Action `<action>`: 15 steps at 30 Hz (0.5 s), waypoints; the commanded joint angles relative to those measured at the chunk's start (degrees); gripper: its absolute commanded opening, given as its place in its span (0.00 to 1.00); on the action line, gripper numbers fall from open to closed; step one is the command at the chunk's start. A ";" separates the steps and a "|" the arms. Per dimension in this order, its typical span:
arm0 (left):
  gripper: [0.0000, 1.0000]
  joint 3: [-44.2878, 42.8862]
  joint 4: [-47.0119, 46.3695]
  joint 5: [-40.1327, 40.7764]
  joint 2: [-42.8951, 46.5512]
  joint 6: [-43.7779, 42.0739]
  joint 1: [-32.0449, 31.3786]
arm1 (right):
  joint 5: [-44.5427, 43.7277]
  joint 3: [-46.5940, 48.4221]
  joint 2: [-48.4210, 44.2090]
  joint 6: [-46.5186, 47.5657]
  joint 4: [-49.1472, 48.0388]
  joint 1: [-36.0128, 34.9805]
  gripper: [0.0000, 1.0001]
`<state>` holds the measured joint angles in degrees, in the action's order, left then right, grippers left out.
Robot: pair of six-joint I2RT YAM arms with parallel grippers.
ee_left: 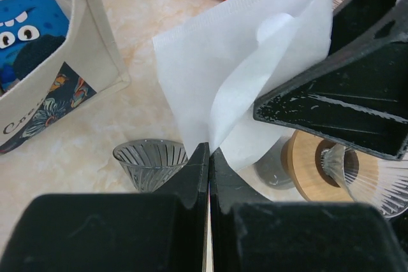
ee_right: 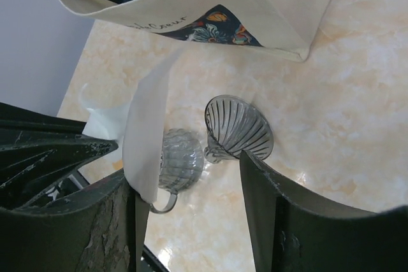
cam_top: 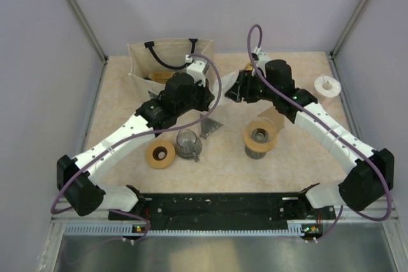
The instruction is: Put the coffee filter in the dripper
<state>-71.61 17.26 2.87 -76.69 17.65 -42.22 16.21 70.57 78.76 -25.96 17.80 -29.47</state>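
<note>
Two claws on one coffee filter (ee_left: 236,62): your left gripper (ee_left: 209,152) is pinched tight on the paper's lower corner. Your right gripper (ee_right: 185,173) stands wide, one finger laid against the sheet, nothing clamped. The filter hangs in the air on the far-left side of the dripper (cam_top: 248,135), apart from its mouth. The dripper sits upright, tan ring up, dark hole showing, nothing in it. A loose ribbed cone (ee_right: 239,128) lies on its side left of the dripper, with a glass cup (ee_right: 180,160) just beyond. A tote bag (ee_right: 255,4) stands farther off, behind and left of the dripper. My read: you're in the spreading step, with the paper half unfolded, not yet a proper cone and not yet carried over. The next move calls for the right finger to part the fold. Then the right arm should take the filter and bring it point-down over the dripper's hole, releasing only once the paper seats. Mind the two wrists crowding each other.
</note>
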 commanded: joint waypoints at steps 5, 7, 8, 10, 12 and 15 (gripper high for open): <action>0.00 -2.22 -1.96 0.21 0.40 3.18 -0.23 | -0.56 -1.40 -5.46 0.47 -5.67 -0.85 0.56; 0.00 -1.60 -2.93 -1.37 1.01 3.27 -0.32 | -1.79 -0.96 -4.50 0.03 -5.67 -0.76 0.56; 0.00 -1.42 -3.19 -1.82 1.19 3.36 -0.32 | -2.31 -0.61 -3.88 -0.58 -5.76 -0.85 0.56; 0.00 -1.33 -3.37 -1.82 1.36 3.62 -0.50 | -2.50 -0.08 -2.39 -1.29 -6.20 -0.94 0.56; 0.00 -1.33 -3.72 -1.82 1.45 3.97 -0.67 | -2.93 0.27 -1.42 -2.17 -6.46 -0.85 0.56; 0.00 -1.33 -4.25 -2.17 1.54 4.76 -0.59 | -5.13 0.36 -1.07 -2.61 -6.73 -0.94 0.55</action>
<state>-72.01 16.64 1.85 -76.77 20.93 -42.54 14.13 69.01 76.73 -27.18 14.09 -29.52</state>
